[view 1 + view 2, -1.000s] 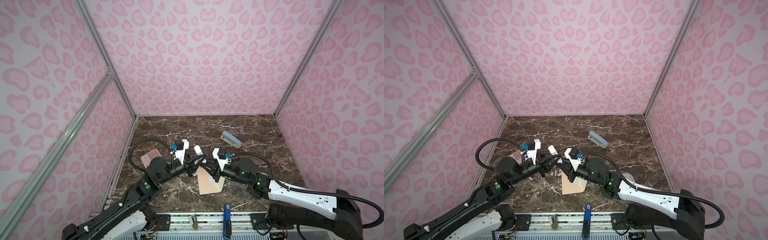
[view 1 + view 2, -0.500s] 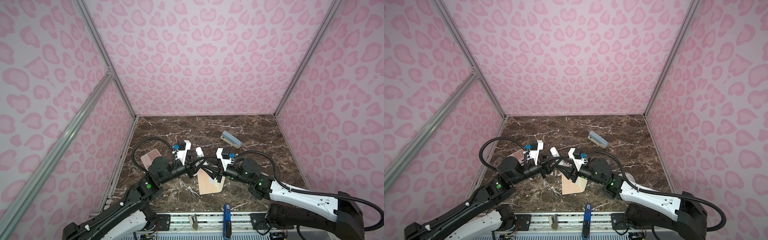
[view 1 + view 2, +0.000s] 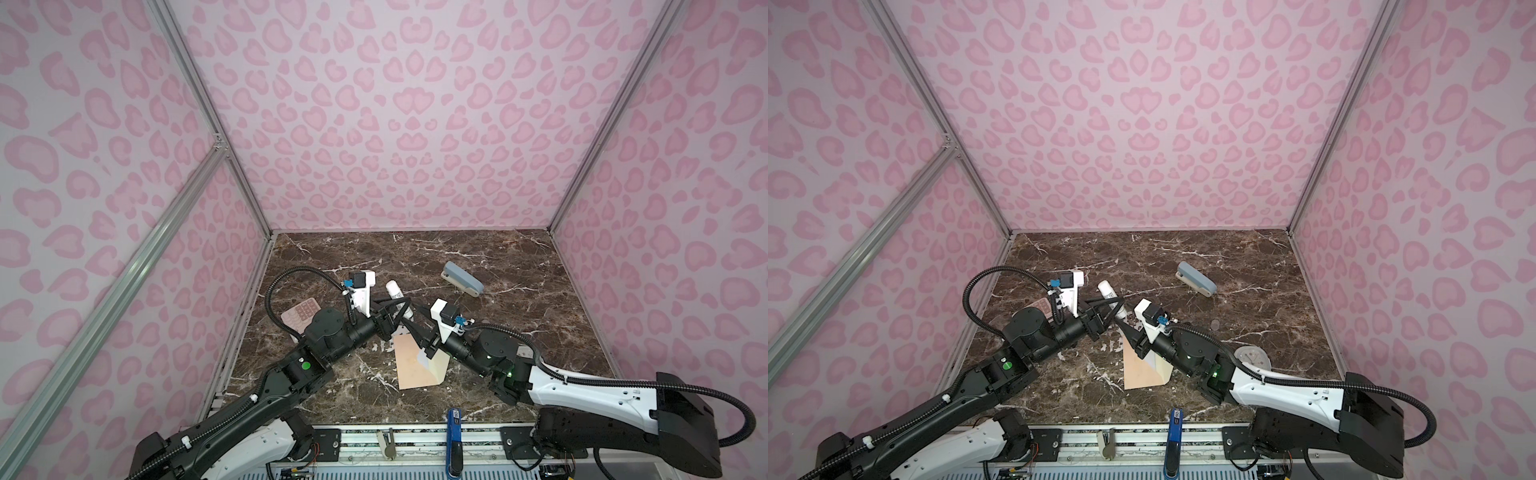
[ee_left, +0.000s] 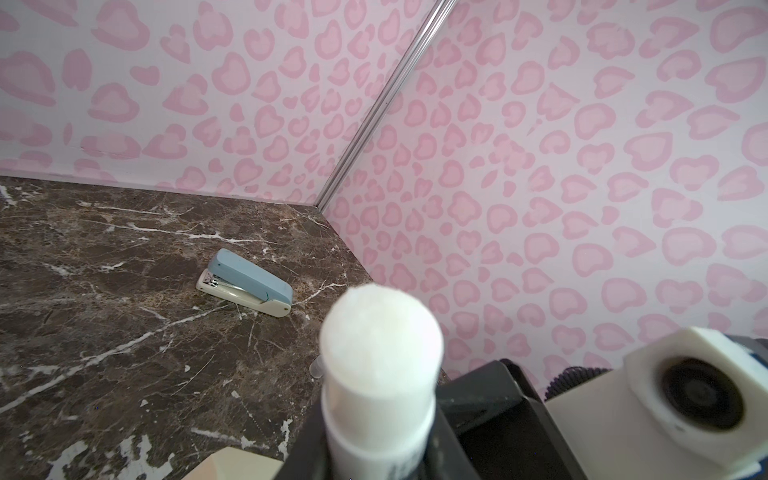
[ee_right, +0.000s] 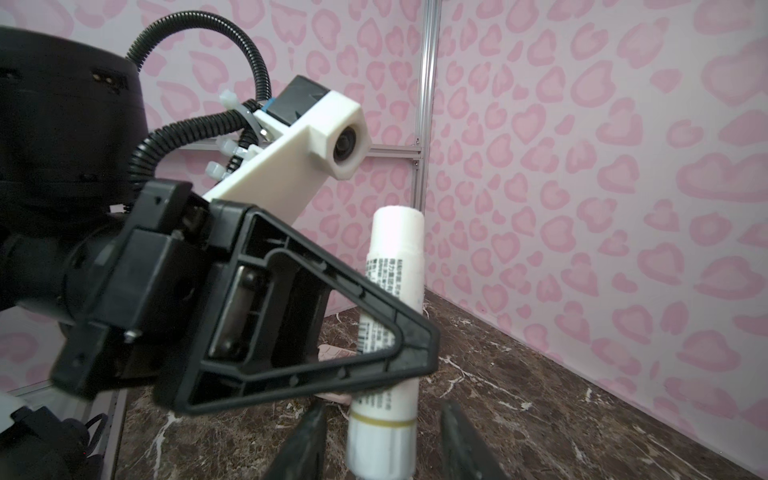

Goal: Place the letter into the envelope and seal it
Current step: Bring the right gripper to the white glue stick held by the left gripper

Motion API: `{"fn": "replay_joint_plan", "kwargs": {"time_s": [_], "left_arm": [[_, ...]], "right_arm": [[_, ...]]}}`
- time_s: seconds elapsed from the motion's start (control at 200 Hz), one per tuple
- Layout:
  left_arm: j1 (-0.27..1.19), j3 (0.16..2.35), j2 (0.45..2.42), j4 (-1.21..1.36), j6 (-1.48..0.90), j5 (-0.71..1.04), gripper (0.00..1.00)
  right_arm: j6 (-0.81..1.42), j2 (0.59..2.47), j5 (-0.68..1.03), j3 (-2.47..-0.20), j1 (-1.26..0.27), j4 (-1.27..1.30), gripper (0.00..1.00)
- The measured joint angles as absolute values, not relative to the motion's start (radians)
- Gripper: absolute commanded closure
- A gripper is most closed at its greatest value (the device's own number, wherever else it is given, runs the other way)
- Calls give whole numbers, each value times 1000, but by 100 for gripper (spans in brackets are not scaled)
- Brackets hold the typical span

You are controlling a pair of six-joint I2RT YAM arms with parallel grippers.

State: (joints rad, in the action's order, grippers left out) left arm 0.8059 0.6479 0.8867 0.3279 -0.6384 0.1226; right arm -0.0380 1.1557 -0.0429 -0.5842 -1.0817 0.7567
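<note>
Your left pincer (image 3: 402, 311) is clamped on a white glue stick (image 5: 395, 257), holding it slanted above the counter (image 3: 498, 332). Your right pincer (image 5: 382, 409) stands spread, one finger on each side of the stick's lower end, and the right wrist view shows a gap on both sides. The peach envelope (image 3: 411, 368) lies on the counter just under both pincers, with the cream side of its flap showing. You probably can't tell from here whether the letter is inside.
</note>
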Motion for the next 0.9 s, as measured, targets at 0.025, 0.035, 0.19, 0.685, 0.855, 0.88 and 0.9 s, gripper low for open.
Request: {"fn": "replay_joint_plan", "kwargs": {"time_s": [0.025,0.035,0.19,0.685,0.855,0.88,0.9], "left_arm": [[806,648,890,332,-645,123,96],[806,648,891,333,-646,123,96],[806,648,908,364,-669,126,96],[806,658,917,393,-709,150,46],[795,659,887,367,-716,132,33],[792,659,884,364,-717,131,33],[790,659,881,364,-717,131,33]], "right_arm": [[-41,1162,-49,-586,-1082,762,57],[-41,1165,-52,-587,-1082,764,57],[-51,1200,-68,-595,-1082,796,65],[-70,1175,-104,-603,-1085,785,85],[-78,1127,-104,-619,-1086,709,85],[-82,1121,-104,-619,-1086,694,85],[-83,1115,-104,-619,-1087,680,85]]}}
